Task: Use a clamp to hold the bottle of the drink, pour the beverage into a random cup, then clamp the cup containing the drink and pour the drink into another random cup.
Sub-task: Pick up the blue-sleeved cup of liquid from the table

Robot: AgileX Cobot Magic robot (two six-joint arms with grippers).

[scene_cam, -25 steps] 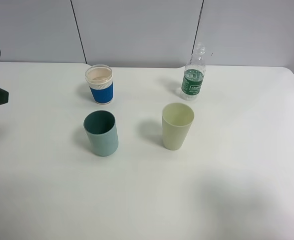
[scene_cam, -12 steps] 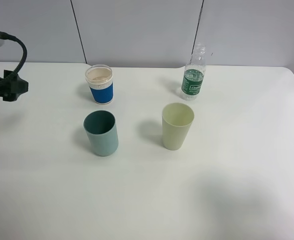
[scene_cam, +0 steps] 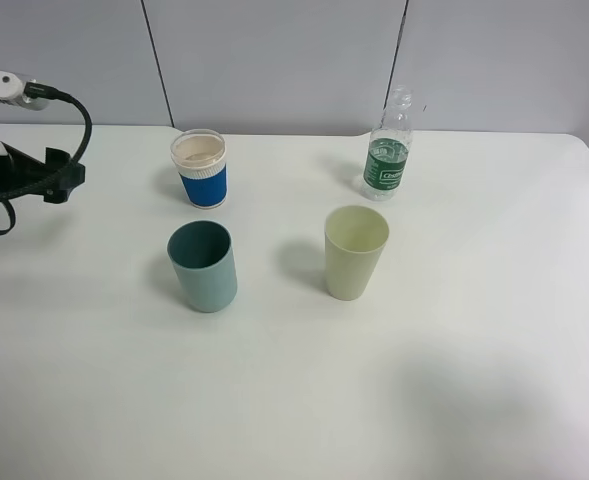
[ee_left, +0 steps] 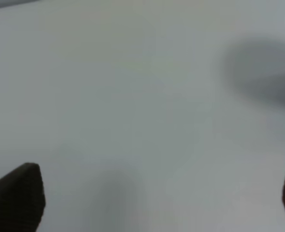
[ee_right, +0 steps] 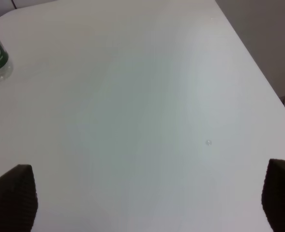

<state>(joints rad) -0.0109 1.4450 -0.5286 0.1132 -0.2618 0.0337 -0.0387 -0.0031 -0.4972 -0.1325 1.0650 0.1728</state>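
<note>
The left gripper [scene_cam: 66, 177] has advanced further into the workspace, jaws wide and empty; the bottle [scene_cam: 387, 160] stands ungrasped, pouring not begun.

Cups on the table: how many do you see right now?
3. A blue-and-white cup stands at the back left, a teal cup just in front of it, and a pale green cup in front of the bottle. None appears hidden.
</note>
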